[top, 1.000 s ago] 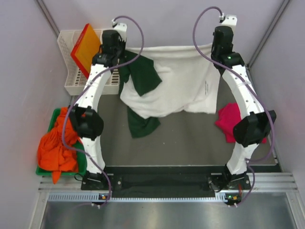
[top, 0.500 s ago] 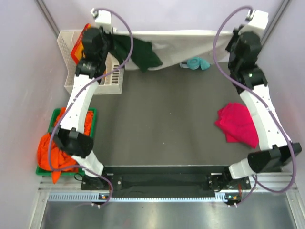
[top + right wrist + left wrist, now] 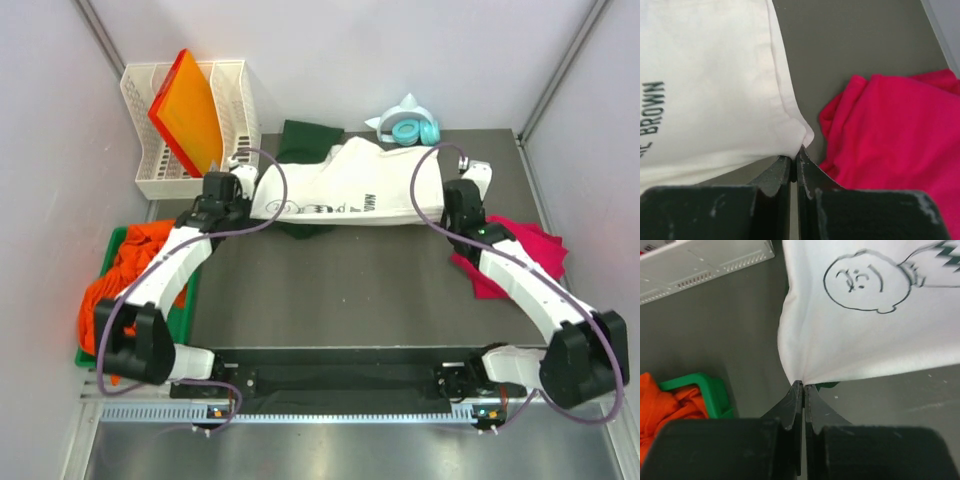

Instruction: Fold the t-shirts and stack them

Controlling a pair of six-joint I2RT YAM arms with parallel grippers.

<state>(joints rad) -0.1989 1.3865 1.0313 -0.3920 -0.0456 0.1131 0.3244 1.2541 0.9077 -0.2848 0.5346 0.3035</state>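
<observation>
A white t-shirt (image 3: 345, 190) with a cartoon face and dark lettering is held stretched above the far middle of the table, its near edge in the air, over a dark green shirt (image 3: 305, 140). My left gripper (image 3: 243, 190) is shut on the white t-shirt's left corner (image 3: 805, 375), jaws pinched together (image 3: 803, 386). At the other end my right gripper (image 3: 452, 195) is shut on its right corner (image 3: 795, 135), fingertips closed on the cloth (image 3: 794, 156). A pink shirt (image 3: 515, 255) lies crumpled at the right, right beside that gripper (image 3: 890, 135). An orange shirt (image 3: 120, 290) hangs out of a green bin (image 3: 190, 290) at the left.
A white slotted rack (image 3: 190, 130) holding an orange board (image 3: 185, 110) stands at the back left. Teal headphones (image 3: 410, 128) lie at the back by the wall. The rack's edge (image 3: 705, 262) and the green bin (image 3: 710, 390) show in the left wrist view.
Both arms have come down and toward me from the raised far position, bringing the white t-shirt from hanging in the air to being partly lowered over the green shirt, its near edge still held above the table.
</observation>
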